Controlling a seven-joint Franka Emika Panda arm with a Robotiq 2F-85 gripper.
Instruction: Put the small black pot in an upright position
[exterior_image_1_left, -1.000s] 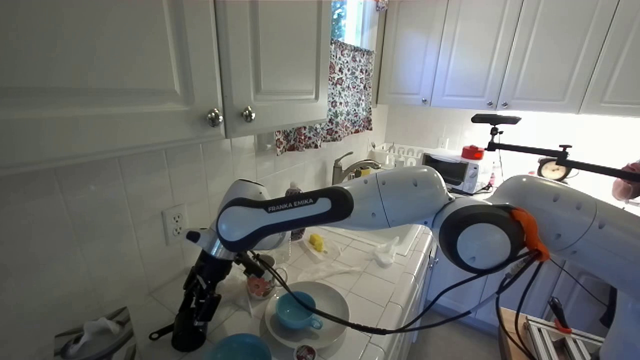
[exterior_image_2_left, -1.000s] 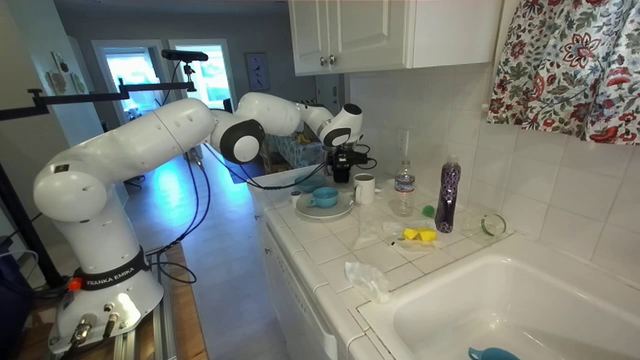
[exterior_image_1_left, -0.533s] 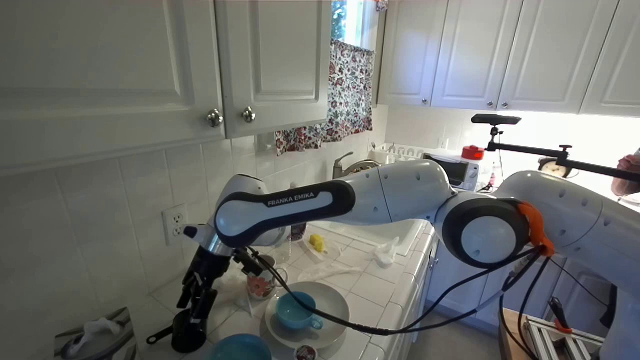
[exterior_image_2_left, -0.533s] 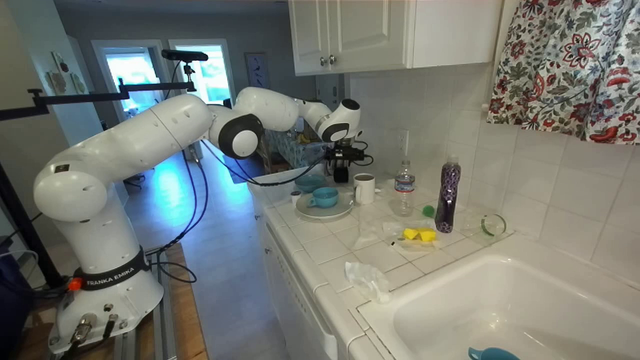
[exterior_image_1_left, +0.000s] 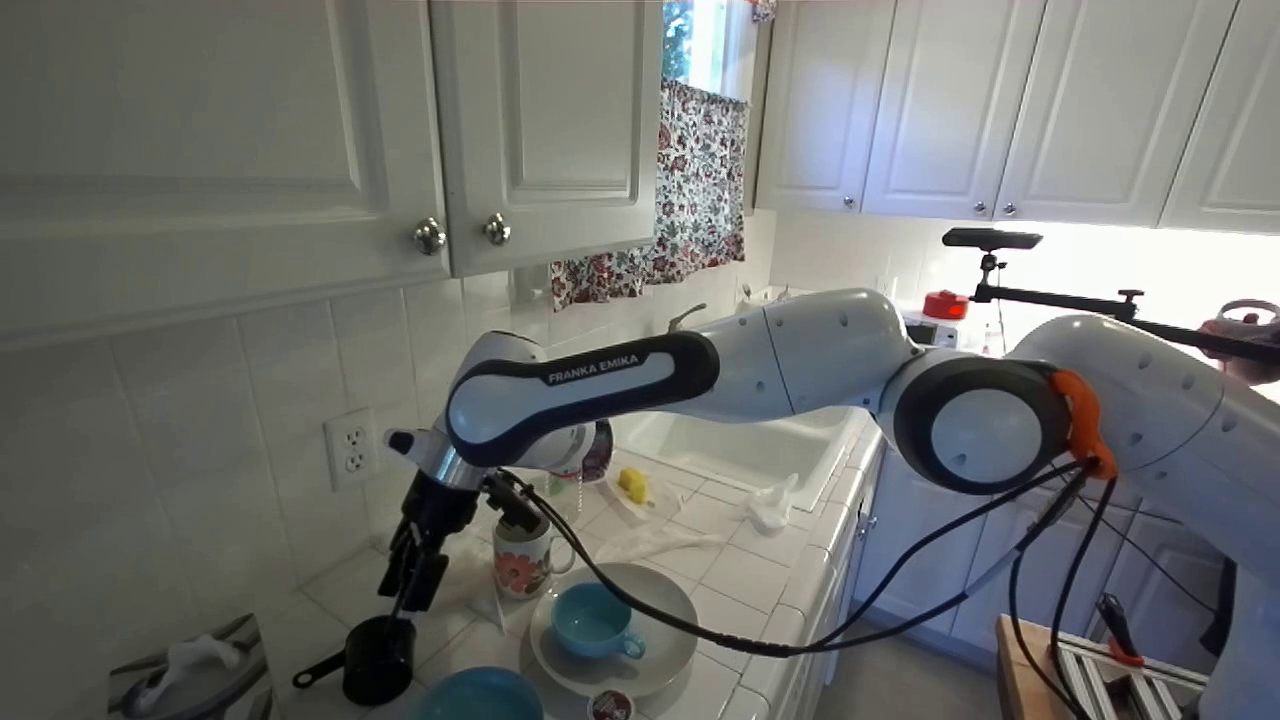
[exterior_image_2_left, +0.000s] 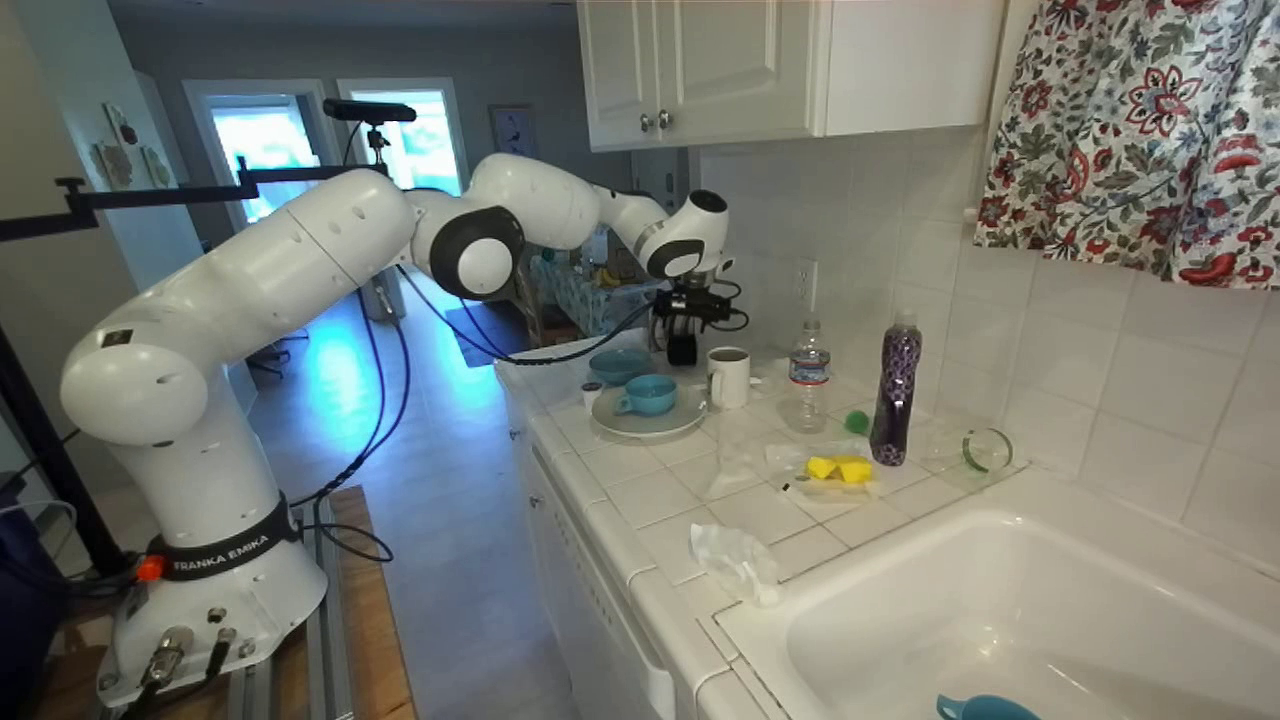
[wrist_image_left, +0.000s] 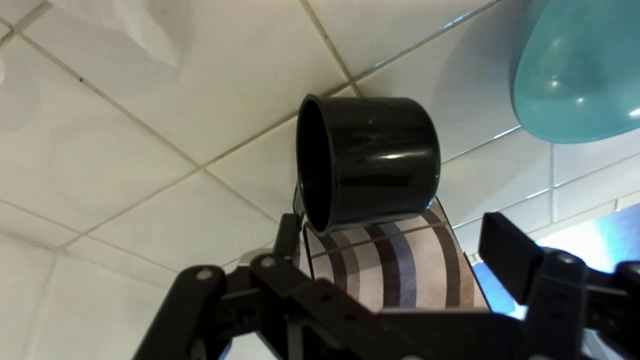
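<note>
The small black pot (wrist_image_left: 375, 160) lies on its side on the white tiles in the wrist view, its opening facing left and its base facing right. In an exterior view the pot (exterior_image_1_left: 378, 665) has its handle pointing left. In the wrist view most of the handle is hidden behind a finger. My gripper (wrist_image_left: 395, 235) is open and empty; its fingers stand wide apart, below the pot in that picture. In an exterior view the gripper (exterior_image_1_left: 405, 600) is just above the pot. In an exterior view the gripper (exterior_image_2_left: 682, 345) shows, but I cannot make out the pot there.
A teal bowl (exterior_image_1_left: 480, 695) stands close beside the pot. A teal cup (exterior_image_1_left: 590, 622) sits on a grey plate (exterior_image_1_left: 672, 620). A flowered mug (exterior_image_1_left: 520, 565) stands behind the plate. A striped flat board (wrist_image_left: 395, 260) lies near the pot. The tiled wall (exterior_image_1_left: 230, 500) is close behind.
My gripper has risen away from the pot, shifting slightly right in an exterior view; the pot stays on the counter, its handle barely shifted. The arm's elbow has risen.
</note>
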